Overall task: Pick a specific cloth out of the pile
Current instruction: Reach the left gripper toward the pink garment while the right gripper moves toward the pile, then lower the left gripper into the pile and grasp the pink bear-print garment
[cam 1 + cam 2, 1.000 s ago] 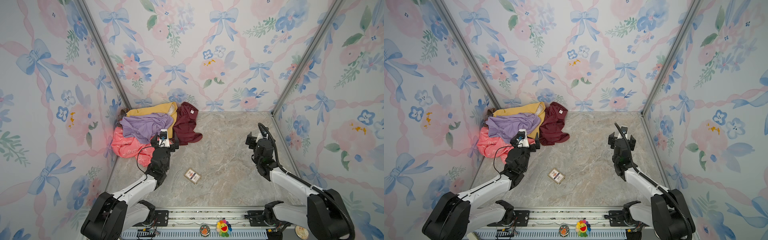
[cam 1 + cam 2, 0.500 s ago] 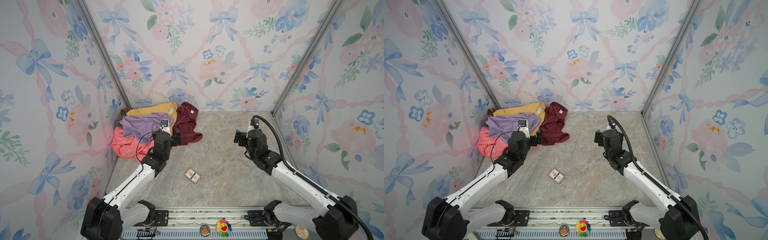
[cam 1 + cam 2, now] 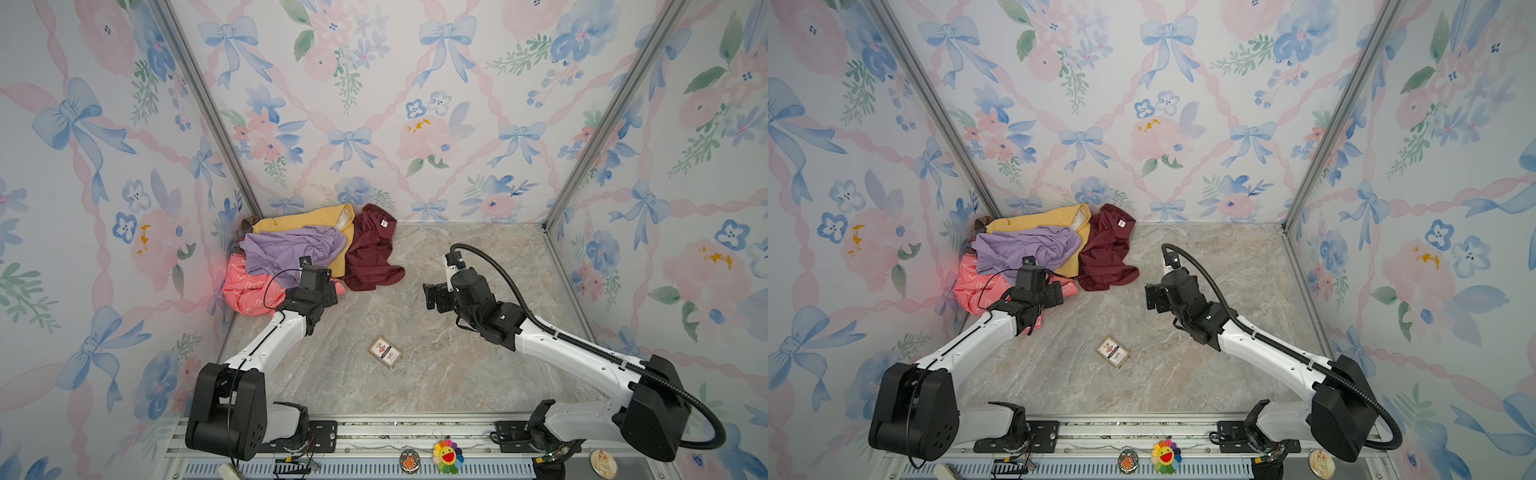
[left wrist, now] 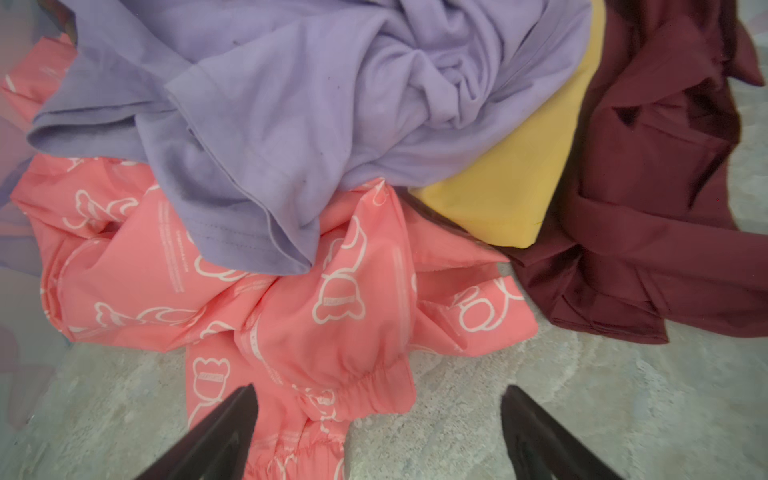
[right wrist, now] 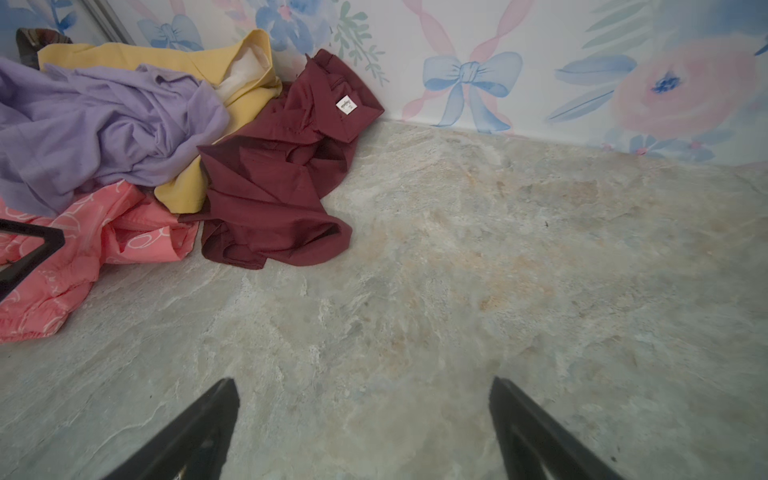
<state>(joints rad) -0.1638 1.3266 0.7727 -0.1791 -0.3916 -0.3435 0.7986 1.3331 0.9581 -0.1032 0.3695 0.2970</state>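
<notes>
The cloth [image 3: 245, 291] [image 3: 976, 286] is coral pink with white outline figures. It lies at the front left of the pile, partly under the lavender garment [image 3: 291, 249]. In the left wrist view the cloth [image 4: 291, 316] spreads toward me, and its gathered cuff lies between the fingers. My left gripper [image 4: 379, 392] [image 3: 332, 291] is open, low at the cloth's near edge, with one fingertip [image 4: 245, 399] over the pink fabric. My right gripper [image 5: 361, 386] [image 3: 432, 297] is open over bare floor, to the right of the maroon shirt [image 5: 274, 187].
The pile [image 3: 1034, 241] fills the back left corner: a mustard garment [image 3: 307, 218], lavender on top, and maroon [image 3: 370, 253] on the right. A small printed card packet [image 3: 385, 352] lies on the marble floor [image 3: 457, 374] near the front. Walls close in on three sides.
My left arm has moved left and slightly back, down to the pink cloth's near edge. My right arm has swung in from the right wall toward the middle of the floor.
</notes>
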